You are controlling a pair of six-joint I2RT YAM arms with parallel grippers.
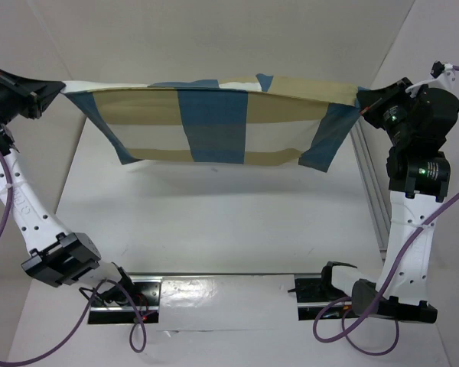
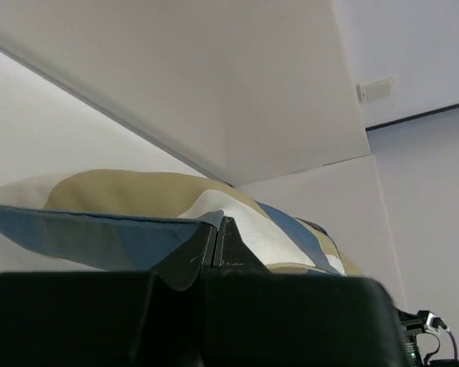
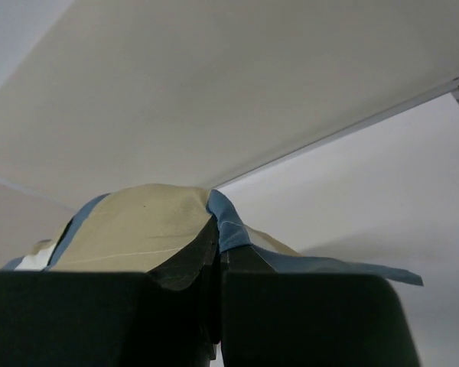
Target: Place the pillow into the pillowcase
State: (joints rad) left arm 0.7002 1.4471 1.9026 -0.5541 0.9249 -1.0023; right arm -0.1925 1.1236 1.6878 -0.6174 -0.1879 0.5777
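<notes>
Hanging stretched between the left gripper and right gripper, each pinching a top corner, the pillowcase could slip free if either pulls outward harder.

White table, arm bases at near edge, metal rail at right

Across the upper half of the frame the pillowcase shows large checked blocks of mid blue, tan and cream above a plain white desk, while the left gripper and right gripper are black, on white arms with black joints and purple cables.
</notes>
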